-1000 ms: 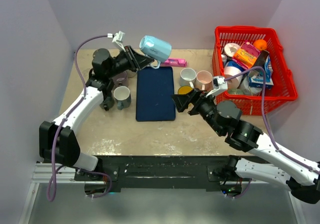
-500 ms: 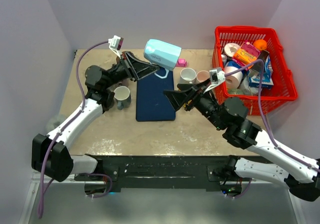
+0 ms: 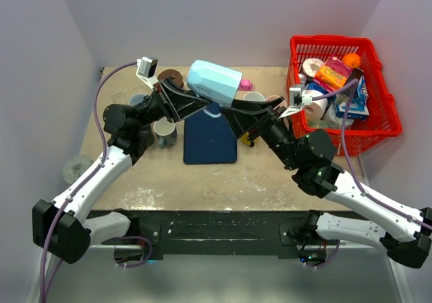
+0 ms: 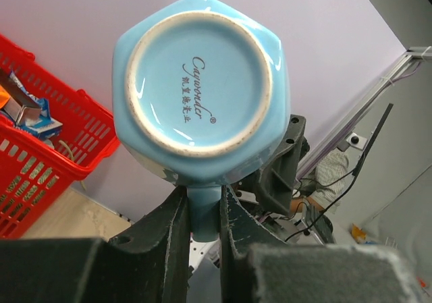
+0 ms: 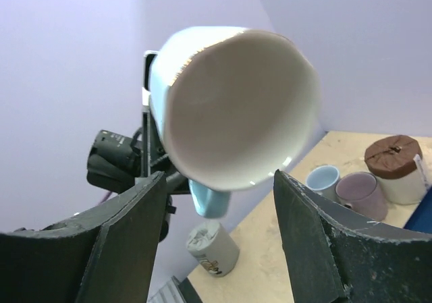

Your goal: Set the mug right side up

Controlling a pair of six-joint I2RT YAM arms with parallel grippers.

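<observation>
Risen from beside the mat since a second ago, right gripper (image 3: 236,117) now up at the mouth of the light blue faceted ceramic mug (image 3: 214,81); held aloft on its side over the far end of the dark blue rectangular mat (image 3: 209,141), base facing left, open mouth facing right; pinched by the handle between the closed fingers of the left gripper (image 4: 204,208); right gripper spread wide and holding nothing, fingers either side of the rim, touching or not cannot tell; red plastic basket (image 3: 374,129) well apart at far right.
</observation>
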